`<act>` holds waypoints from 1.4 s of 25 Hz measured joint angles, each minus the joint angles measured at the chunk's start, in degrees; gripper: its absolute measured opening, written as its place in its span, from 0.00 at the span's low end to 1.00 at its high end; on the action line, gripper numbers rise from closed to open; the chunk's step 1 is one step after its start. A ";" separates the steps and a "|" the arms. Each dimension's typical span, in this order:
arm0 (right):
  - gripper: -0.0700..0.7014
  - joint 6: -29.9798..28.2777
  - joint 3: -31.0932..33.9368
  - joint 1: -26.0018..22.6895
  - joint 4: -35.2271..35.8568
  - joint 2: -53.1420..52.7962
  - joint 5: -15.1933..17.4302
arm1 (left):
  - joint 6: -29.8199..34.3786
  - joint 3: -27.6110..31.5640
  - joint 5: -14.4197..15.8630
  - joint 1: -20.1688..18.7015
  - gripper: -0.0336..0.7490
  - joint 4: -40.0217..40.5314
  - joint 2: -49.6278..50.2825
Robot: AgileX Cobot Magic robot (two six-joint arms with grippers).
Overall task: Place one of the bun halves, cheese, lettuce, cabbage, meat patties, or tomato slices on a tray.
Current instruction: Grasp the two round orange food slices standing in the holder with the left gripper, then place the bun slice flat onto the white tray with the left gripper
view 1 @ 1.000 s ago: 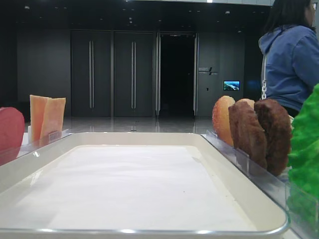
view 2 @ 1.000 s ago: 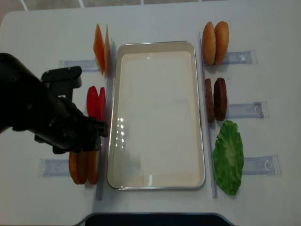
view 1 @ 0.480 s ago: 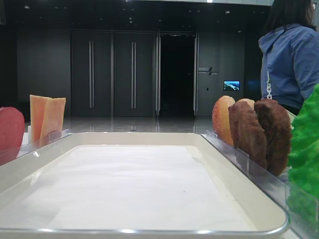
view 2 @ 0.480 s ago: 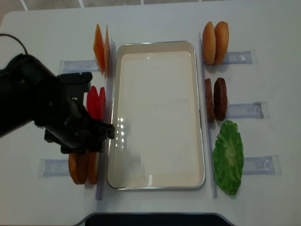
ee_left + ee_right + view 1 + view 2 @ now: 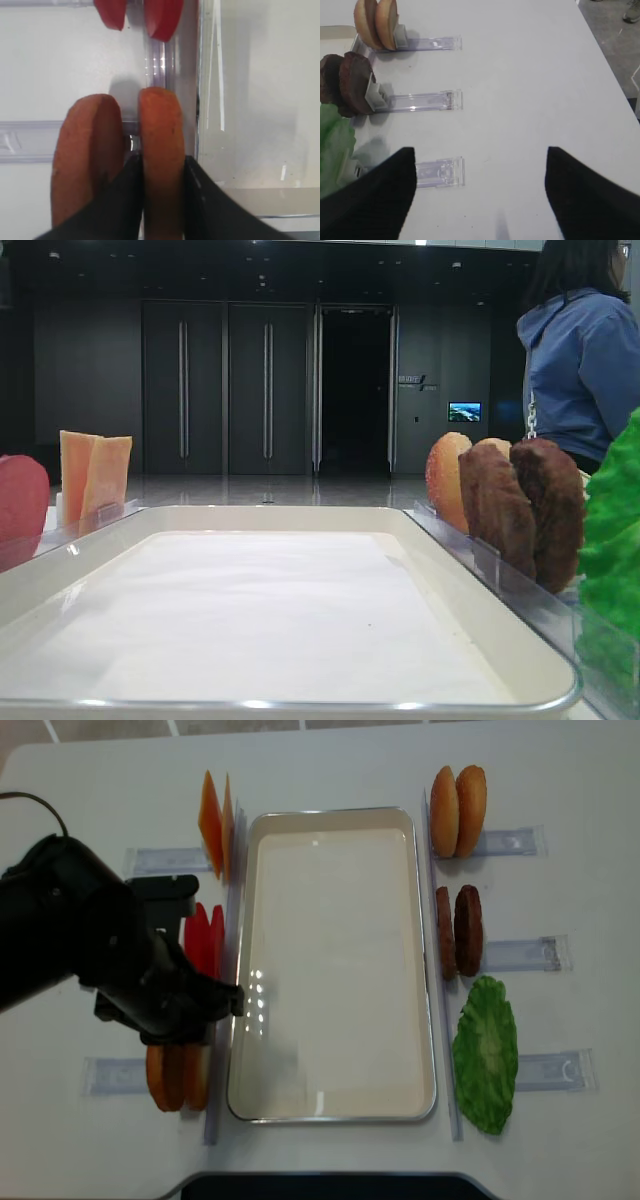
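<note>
Broadly, the white tabletop [image 5: 330, 765] carries everything, and at its middle lies the large cream-white rectangular tray [image 5: 333, 816] with rounded raised rim and white paper lining, with nothing on the paper. The black left arm [image 5: 80, 950] reaches in over the tabletop's left side. To the right of the tray stands the bright green ruffled lettuce leaf [image 5: 486, 1055] in its clear plastic holder [image 5: 560, 1071]. Beyond it along that edge stand two dark brown rough meat patties [image 5: 459, 931], then a pair of golden-brown bun halves [image 5: 458, 811] at the far corner. Left of the tray, two thin pale orange cheese slices [image 5: 214, 823] stand on edge at the far end, with two dull-red round tomato slices [image 5: 203, 939] next along that side, partly under the arm.

At the near left corner, just beside the tray rim, stands a second pair of golden-brown bun halves [image 5: 122, 150]. The left claw [image 5: 161, 200] is down on them: its black fingers [image 5: 125, 195] press either side of the bun half nearer the tray [image 5: 162, 145], gripping it while it stands upright in its holder. The right claw [image 5: 477, 195] hangs over bare tabletop to the right of the holders, its two dark fingers [image 5: 375, 200] spread wide with nothing between them.
</note>
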 joint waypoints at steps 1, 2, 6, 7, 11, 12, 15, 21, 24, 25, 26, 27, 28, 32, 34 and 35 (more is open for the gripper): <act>0.79 0.00 0.00 0.00 0.00 0.00 0.00 | 0.20 0.00 0.06 0.00 0.25 0.07 0.00; 0.79 0.00 0.00 0.00 0.00 0.00 0.00 | 0.30 0.00 0.12 0.00 0.24 0.12 0.00; 0.79 0.00 0.00 0.00 0.00 0.00 0.00 | 0.72 0.00 0.30 0.00 0.24 0.14 0.00; 0.79 0.00 0.00 0.00 0.00 0.00 0.00 | 1.10 -0.12 0.47 0.00 0.24 0.08 0.00; 0.79 0.00 0.00 0.00 0.00 0.00 0.00 | 2.03 -1.90 2.38 0.00 0.24 -1.18 -1.66; 0.79 0.00 0.00 0.00 0.00 0.00 0.00 | 2.16 -2.52 2.75 0.00 0.24 -1.31 -2.57; 0.79 0.00 0.00 0.00 0.00 0.00 0.00 | 2.44 -3.75 2.14 0.00 0.23 -2.85 -5.84; 0.79 0.00 0.00 0.00 0.00 0.00 0.00 | 4.24 -3.96 1.20 -0.10 0.23 -5.88 -10.38; 0.79 0.00 0.00 0.00 0.00 0.00 0.00 | 9.15 -3.96 -1.34 -0.10 0.23 -12.04 -10.92; 0.79 0.00 0.00 0.00 0.00 0.00 0.00 | 11.49 -3.96 -2.32 -0.10 0.23 -14.35 -10.92; 0.79 0.00 0.00 0.00 0.00 0.00 0.00 | 13.58 -3.96 -3.69 -0.10 0.23 -17.32 -10.92; 0.79 0.00 0.00 0.00 0.00 0.00 0.00 | 16.16 -3.78 -5.39 -0.10 0.23 -20.32 -10.92; 0.79 0.00 0.00 0.00 0.00 0.00 0.00 | 18.78 -3.32 -6.84 -0.10 0.23 -23.24 -10.92; 0.79 0.00 0.00 0.00 0.00 0.00 0.00 | 27.26 -0.57 -12.10 -0.10 0.23 -31.89 -10.92; 0.79 0.00 0.00 0.00 0.00 0.00 0.00 | 30.80 1.14 -14.52 -0.10 0.23 -36.18 -10.92; 0.79 0.00 0.00 0.00 0.00 0.00 0.00 | 32.81 2.12 -15.47 -0.10 0.23 -38.37 -10.92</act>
